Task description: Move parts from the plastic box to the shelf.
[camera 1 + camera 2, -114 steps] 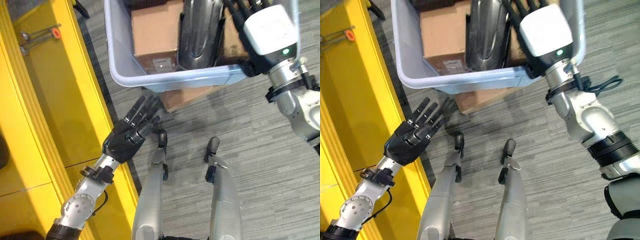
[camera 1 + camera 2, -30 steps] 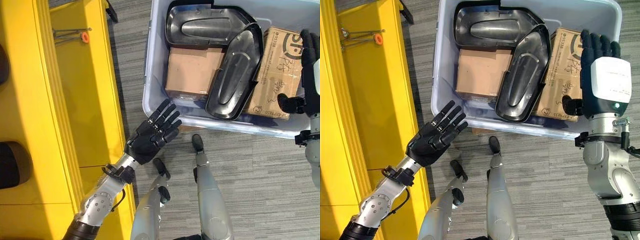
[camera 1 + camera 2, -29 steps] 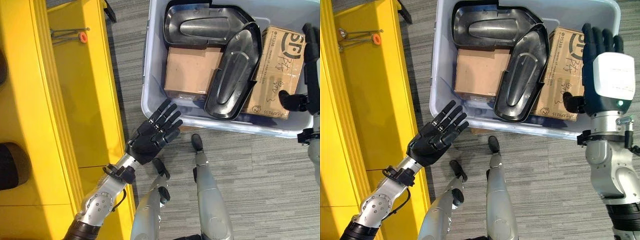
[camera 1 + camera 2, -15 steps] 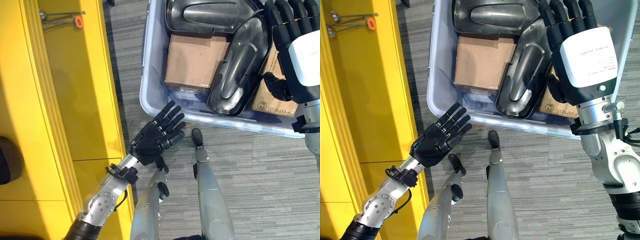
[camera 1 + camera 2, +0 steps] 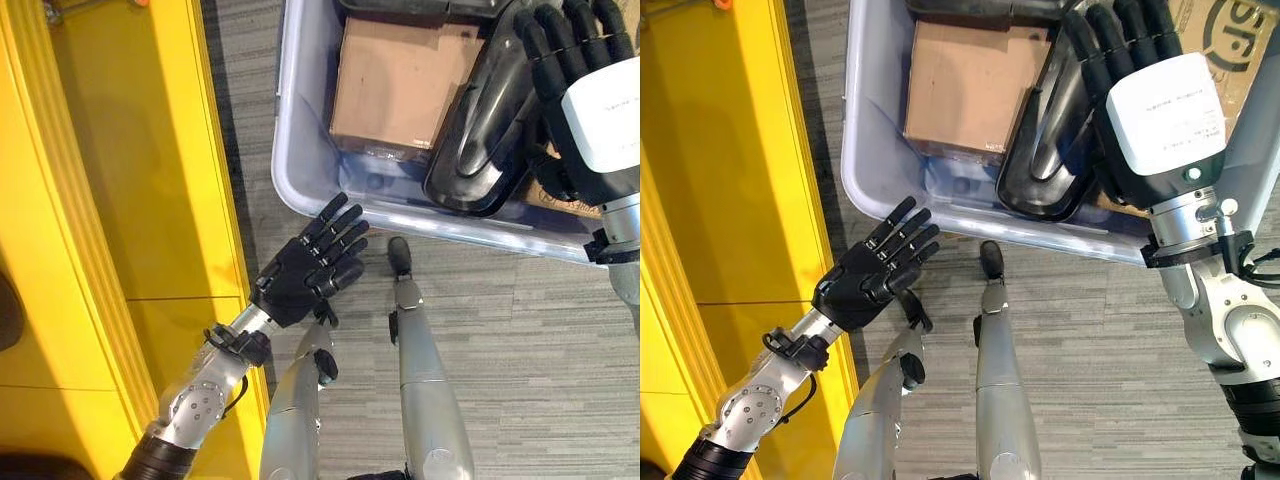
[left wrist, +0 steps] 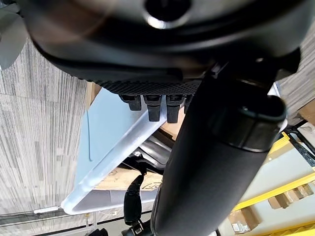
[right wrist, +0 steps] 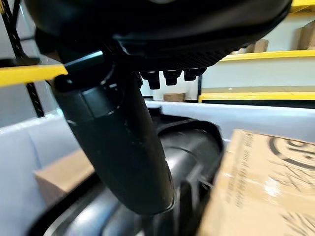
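Your right hand (image 5: 1155, 120) hovers fingers straight, holding nothing, over the black part (image 5: 480, 130) in the plastic box (image 5: 300, 170): prob. stiff, light, slick. Grab its rim. Left hand (image 5: 305, 270) flat, idle.

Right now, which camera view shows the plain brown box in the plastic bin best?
The left eye view: the brown box lies almost whole inside the bin, beside the black part. The right eye view shows it similarly. The right wrist view shows one blurred corner; the left wrist view hardly any.

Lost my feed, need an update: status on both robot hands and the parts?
Right robot hand open over the black part in the plastic box, no grasp. Left robot hand open outside the box. Nothing in the way.
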### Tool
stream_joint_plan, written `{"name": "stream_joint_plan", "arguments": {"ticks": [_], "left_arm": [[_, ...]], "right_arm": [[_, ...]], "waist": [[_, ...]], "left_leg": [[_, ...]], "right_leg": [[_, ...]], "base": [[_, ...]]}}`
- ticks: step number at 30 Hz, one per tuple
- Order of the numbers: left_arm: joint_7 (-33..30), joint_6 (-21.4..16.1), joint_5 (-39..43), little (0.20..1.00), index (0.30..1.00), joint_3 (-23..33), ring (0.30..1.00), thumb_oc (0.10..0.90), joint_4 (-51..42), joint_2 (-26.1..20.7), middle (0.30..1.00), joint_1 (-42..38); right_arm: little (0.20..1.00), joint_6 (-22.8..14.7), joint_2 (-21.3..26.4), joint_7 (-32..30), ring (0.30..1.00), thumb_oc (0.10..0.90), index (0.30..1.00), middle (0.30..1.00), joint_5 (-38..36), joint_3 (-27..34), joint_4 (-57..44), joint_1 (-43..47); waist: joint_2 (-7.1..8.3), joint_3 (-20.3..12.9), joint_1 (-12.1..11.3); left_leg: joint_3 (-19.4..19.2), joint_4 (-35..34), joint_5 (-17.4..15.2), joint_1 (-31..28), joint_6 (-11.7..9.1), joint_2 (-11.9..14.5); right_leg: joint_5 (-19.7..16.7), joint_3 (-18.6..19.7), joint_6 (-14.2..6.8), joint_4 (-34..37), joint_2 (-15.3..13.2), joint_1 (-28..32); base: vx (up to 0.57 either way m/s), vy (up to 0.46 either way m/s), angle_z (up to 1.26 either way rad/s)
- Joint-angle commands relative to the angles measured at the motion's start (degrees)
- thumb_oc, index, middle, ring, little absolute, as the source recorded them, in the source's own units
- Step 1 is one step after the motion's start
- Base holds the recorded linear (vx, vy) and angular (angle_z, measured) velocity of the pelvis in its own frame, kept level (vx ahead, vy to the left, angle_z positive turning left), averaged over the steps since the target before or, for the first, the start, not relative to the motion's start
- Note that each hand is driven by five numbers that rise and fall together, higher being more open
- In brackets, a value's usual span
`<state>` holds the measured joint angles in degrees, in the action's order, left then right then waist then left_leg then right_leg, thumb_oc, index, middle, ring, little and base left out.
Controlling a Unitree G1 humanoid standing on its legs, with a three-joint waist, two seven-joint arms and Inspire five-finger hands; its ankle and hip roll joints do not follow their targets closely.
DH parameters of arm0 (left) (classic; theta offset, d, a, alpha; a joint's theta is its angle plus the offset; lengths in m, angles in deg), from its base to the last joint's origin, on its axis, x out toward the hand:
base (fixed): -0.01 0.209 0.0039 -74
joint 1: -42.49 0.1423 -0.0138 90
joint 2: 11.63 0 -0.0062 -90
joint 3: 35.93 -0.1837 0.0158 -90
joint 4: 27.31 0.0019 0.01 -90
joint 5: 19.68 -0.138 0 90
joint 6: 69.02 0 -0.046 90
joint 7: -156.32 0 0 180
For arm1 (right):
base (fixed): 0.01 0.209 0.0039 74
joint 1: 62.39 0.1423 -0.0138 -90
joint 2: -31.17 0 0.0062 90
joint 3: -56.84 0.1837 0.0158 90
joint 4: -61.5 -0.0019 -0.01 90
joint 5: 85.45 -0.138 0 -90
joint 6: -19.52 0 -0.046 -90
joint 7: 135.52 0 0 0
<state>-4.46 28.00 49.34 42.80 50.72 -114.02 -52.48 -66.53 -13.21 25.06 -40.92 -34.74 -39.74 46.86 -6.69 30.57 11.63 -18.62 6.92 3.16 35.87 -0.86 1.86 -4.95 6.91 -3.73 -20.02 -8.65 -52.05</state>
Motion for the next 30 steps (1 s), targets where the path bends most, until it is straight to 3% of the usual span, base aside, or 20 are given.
{"name": "stream_joint_plan", "arguments": {"ticks": [1, 4, 9, 12, 21, 26, 30], "left_arm": [[3.9, -1.8, 0.1, 1.0, 1.0, -0.5, 1.0, 0.9, -6.8, 1.4, 1.0, 3.3], [4.1, -2.2, 0.3, 1.0, 1.0, -0.5, 1.0, 0.9, -6.9, 1.5, 1.0, 3.7], [3.8, -1.9, 0.0, 1.0, 1.0, -0.6, 1.0, 0.9, -7.1, 2.1, 1.0, 3.9], [3.3, -2.7, -0.4, 1.0, 1.0, -1.1, 1.0, 0.9, -6.7, 2.6, 1.0, 3.6], [3.1, -3.7, -1.6, 1.0, 1.0, -2.2, 1.0, 0.9, -6.1, 3.2, 1.0, 3.0], [3.5, -3.5, -1.6, 1.0, 1.0, -2.7, 1.0, 0.9, -5.8, 3.1, 1.0, 2.1], [3.2, -2.1, -1.9, 1.0, 1.0, -3.2, 1.0, 0.9, -5.4, 3.2, 1.0, 1.0]], "right_arm": [[1.0, 7.4, 5.0, -5.6, 1.0, 0.9, 1.0, 1.0, -0.7, 5.1, -4.9, 1.5], [1.0, 8.0, 4.6, -6.7, 1.0, 0.9, 1.0, 1.0, -2.8, 7.7, -4.2, -1.1], [1.0, 5.7, 2.9, -5.2, 1.0, 0.9, 1.0, 1.0, -5.9, 9.6, -5.1, -3.9], [1.0, 3.0, 0.6, -5.9, 1.0, 0.9, 1.0, 1.0, -6.6, 8.5, -7.2, -5.2], [1.0, 1.3, -2.2, -6.4, 1.0, 0.9, 1.0, 1.0, -5.3, 3.4, -8.5, -3.3], [1.0, 1.3, -1.6, -4.5, 1.0, 0.9, 1.0, 1.0, -1.3, -1.2, -7.5, 2.7], [1.0, 5.6, -0.7, -1.1, 1.0, 0.9, 1.0, 1.0, -2.1, -5.8, -3.3, 9.4]], "waist": [[-2.59, -0.8, 4.0], [-2.59, -0.8, 4.5], [-2.81, -0.8, 5.3], [-2.92, -0.8, 5.9], [-3.32, -0.8, 5.4], [-4.07, -0.8, 4.5], [-4.59, -0.8, 3.3]], "left_leg": [[4.8, 8.8, -7.8, -6.2, -5.8, 10.5], [4.6, 9.0, -8.0, -6.1, -5.8, 10.5], [3.9, 9.7, -8.3, -5.8, -5.7, 10.6], [3.5, 10.4, -8.8, -4.8, -5.7, 10.6], [3.7, 10.7, -8.8, -2.9, -5.6, 10.5], [4.1, 10.4, -8.2, -2.8, -5.9, 10.4], [5.0, 10.4, -7.8, -1.8, -6.1, 10.5]], "right_leg": [[3.0, 0.9, -3.4, 0.7, -1.5, 0.9], [3.1, 1.2, -3.4, 0.7, -1.6, 0.5], [2.9, 1.9, -3.5, 0.5, -1.6, -0.5], [2.7, 2.6, -3.4, 0.1, -1.5, -1.9], [2.8, 2.7, -3.2, -1.4, -1.2, -4.3], [3.1, 2.6, -3.1, -2.0, -1.5, -4.7], [3.6, 2.1, -3.1, -3.0, -1.9, -5.5]], "base": [[-0.02, 0.033, -0.03], [-0.01, 0.028, -0.05], [-0.01, 0.013, -0.04], [0.0, 0.0, 0.0], [-0.01, -0.02, 0.0], [-0.02, -0.042, 0.01], [-0.02, -0.08, 0.05]]}}
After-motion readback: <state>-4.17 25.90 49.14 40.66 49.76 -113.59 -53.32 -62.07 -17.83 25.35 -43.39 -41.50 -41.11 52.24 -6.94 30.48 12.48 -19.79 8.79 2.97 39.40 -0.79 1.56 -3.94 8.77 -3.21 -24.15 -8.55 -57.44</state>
